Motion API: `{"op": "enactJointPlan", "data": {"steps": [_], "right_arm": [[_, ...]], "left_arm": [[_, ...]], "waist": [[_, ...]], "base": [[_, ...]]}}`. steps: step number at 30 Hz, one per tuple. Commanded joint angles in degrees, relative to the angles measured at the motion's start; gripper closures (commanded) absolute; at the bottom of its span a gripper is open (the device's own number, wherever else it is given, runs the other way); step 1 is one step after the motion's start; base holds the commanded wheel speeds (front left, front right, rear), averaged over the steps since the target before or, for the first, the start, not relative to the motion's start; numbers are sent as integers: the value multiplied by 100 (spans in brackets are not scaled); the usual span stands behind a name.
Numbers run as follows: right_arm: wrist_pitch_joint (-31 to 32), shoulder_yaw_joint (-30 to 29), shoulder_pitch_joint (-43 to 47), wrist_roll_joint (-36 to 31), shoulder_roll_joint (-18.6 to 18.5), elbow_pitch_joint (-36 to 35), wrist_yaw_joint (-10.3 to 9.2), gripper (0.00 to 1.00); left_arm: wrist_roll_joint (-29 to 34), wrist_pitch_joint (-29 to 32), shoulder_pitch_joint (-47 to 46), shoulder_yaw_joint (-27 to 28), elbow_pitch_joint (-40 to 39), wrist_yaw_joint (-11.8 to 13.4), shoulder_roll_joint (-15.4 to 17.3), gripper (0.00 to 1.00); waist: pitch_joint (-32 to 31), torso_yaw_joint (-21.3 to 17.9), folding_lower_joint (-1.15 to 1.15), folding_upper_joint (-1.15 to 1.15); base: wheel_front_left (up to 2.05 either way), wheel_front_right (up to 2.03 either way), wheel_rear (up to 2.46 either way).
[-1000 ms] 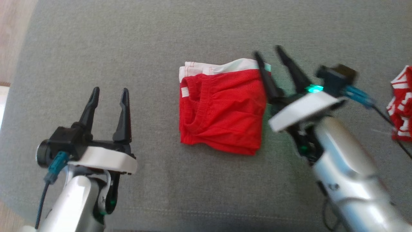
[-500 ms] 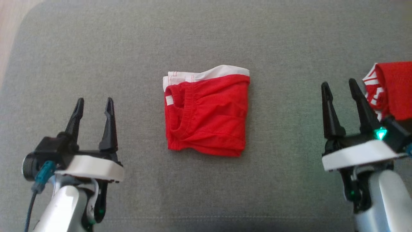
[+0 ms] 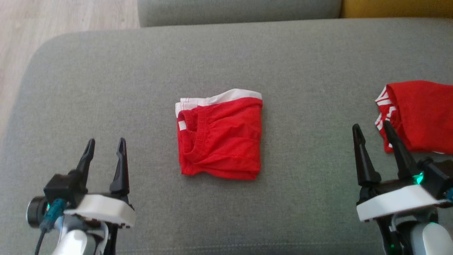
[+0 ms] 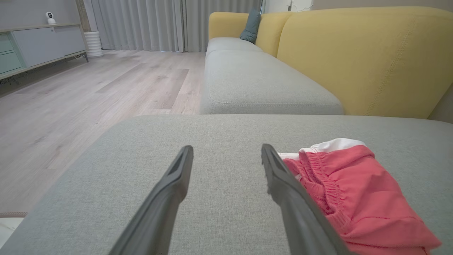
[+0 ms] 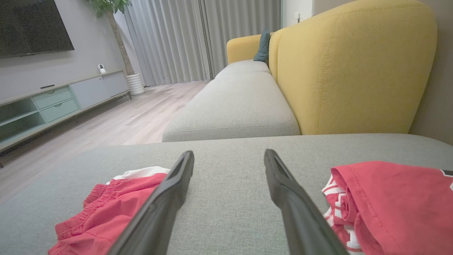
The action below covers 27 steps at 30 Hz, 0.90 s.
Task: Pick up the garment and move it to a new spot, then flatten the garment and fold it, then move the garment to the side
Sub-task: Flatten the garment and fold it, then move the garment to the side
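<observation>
Looking at the red garment point(image 3: 219, 136) first: it's folded into a fairly tidy rectangle with the white strip on the far edge. It lies flat on the grey cushion point(image 3: 141, 71), roughly midway between the two grippers and a bit ahead of their fingertips. Nothing is touching it. It sits to the right of the left gripper point(image 3: 106, 140), whose fingers are spread with nothing between them. The right gripper point(image 3: 371, 124) is the same deal, spread and empty, with the garment well off to its left.

My guess is the folding is done and the move to the side is what's left. Here's what worries me:

- If the fingers pinch only the top layer, the fold probably opens up as soon as it lifts.
- Sliding it instead could bunch it, since the cushion weave looks grippy.
- A second red piece point(image 3: 419, 118) with white stripes lies just beside the right gripper's right finger. From the head view I can't tell if they touch. A careless sweep could snag it, or grab the wrong red thing altogether.

Containers: no bin or basket to report. The cushion itself carries both pieces, and they're well apart from each other.
</observation>
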Motion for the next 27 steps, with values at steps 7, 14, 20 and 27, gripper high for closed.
{"op": "enactJointPlan", "data": {"steps": [7,14,20,27], "right_arm": [[117,103,166,-29,20,-272,-5,0],[224,74,395,5,28,-311,-5,0],[299,48,447,5,33,-350,-5,0],[341,49,450,-7,36,-367,-5,0]], "left_arm": [[-85,128,128,135,-208,98,191,0],[-53,203,276,82,-267,176,233,0],[-2,234,286,55,-329,238,270,0],[11,238,261,41,-349,266,290,0]], "waist": [[-430,-31,0,0],[-671,-27,0,0],[-702,-34,0,0],[-683,-35,0,0]], "base": [[0,0,0],[0,0,0],[0,0,0],[0,0,0]]}}
